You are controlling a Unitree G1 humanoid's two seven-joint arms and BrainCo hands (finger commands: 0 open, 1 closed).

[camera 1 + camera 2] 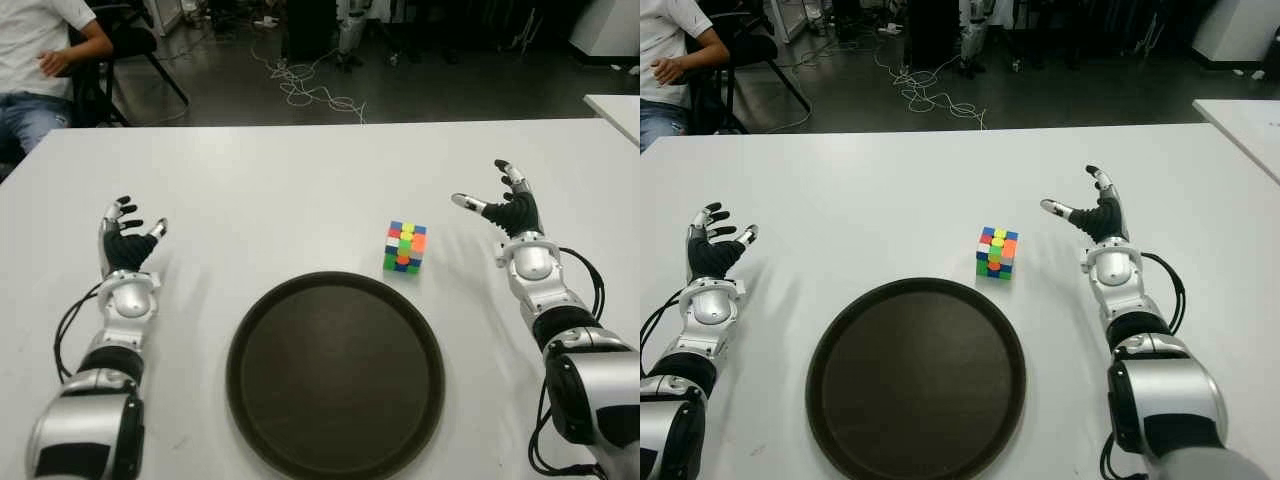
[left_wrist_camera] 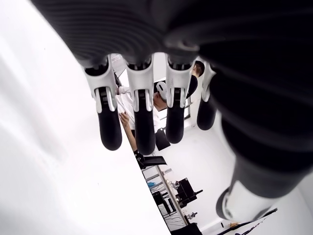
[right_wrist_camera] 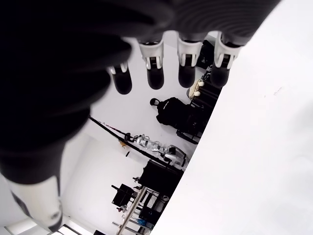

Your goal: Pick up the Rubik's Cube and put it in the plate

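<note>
A round, dark, matte plate lies nearest on the smooth white table; just beyond its far right rim stands the multicoloured Rubik's Cube; left robot hand and right robot hand flank them, fingers spread, empty.

One Rubik's Cube, one plate (dark, round), two robot hands: left, right.

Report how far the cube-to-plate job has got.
Nothing is done yet. The Rubik's Cube sits on the white table, just beyond the rim of the empty dark plate. Nothing is in hand: the right hand is open to the right of the cube, clear of it, and the left hand is open at the far left. Grasping, lifting and placing all remain.
</note>
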